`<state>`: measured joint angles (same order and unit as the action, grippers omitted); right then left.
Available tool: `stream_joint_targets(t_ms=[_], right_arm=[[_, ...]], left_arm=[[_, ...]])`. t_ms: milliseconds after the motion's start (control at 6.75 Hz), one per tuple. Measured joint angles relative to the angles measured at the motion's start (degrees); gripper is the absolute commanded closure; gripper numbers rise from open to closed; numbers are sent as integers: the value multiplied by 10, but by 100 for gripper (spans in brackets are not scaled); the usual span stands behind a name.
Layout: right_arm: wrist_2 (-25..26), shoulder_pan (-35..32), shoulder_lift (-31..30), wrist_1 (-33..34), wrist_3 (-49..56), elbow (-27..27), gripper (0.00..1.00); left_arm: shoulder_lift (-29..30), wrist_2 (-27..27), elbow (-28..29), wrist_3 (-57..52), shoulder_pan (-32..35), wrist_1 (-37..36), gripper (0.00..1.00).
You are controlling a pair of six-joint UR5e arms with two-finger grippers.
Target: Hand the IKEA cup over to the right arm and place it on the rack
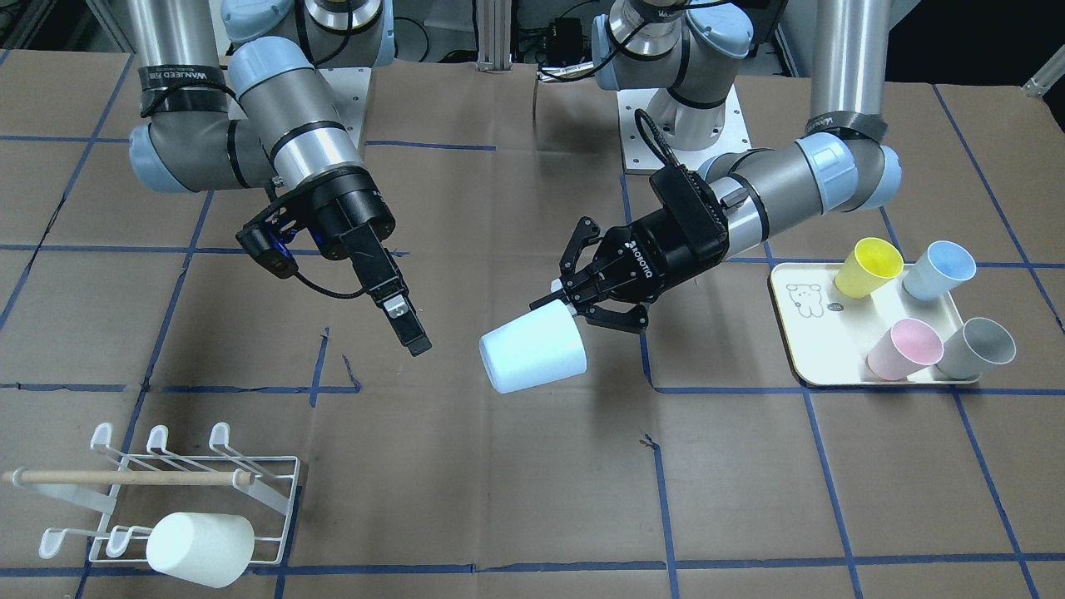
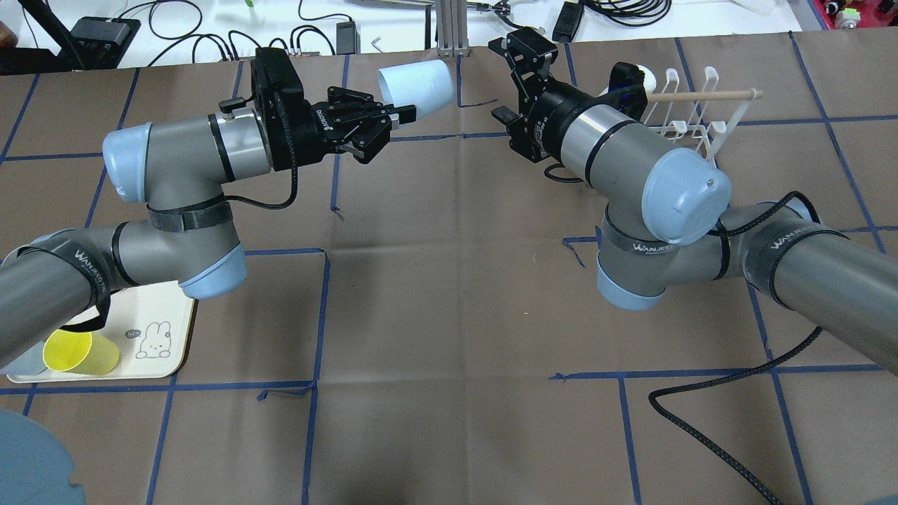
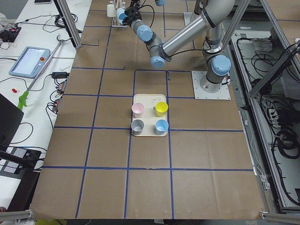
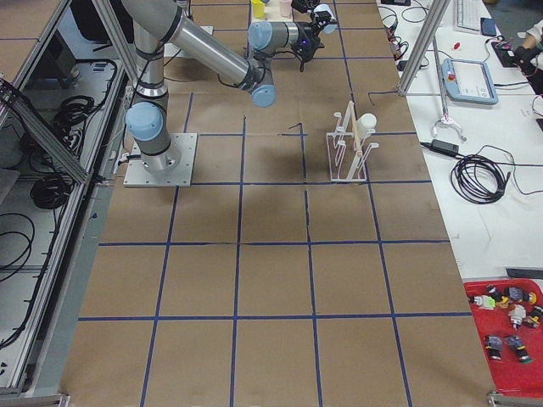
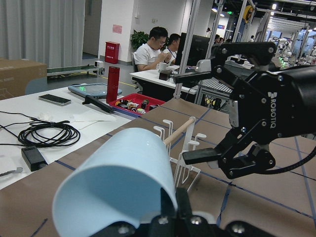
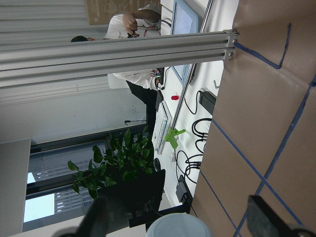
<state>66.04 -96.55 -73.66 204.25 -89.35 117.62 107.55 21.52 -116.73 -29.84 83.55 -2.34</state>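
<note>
My left gripper is shut on the rim of a pale blue cup and holds it on its side above the table's middle, base towards the right arm. My right gripper is open and empty, a short way from the cup's base. The left wrist view shows the cup with the right gripper's spread fingers beyond it. In the right wrist view the cup sits low between the fingers. The white wire rack with a wooden dowel stands at the right arm's side and holds a white cup.
A cream tray on the left arm's side holds a yellow cup, a blue cup, a pink cup and a grey cup. A black cable trails on the table under the right arm.
</note>
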Motion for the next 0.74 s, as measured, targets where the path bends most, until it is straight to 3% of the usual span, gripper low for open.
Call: stream_joint_targets(t_ms=[741], right_arm=[[-3, -25, 7, -50, 4, -27, 4]], left_arm=[[1, 0, 0, 1, 0, -1, 100]])
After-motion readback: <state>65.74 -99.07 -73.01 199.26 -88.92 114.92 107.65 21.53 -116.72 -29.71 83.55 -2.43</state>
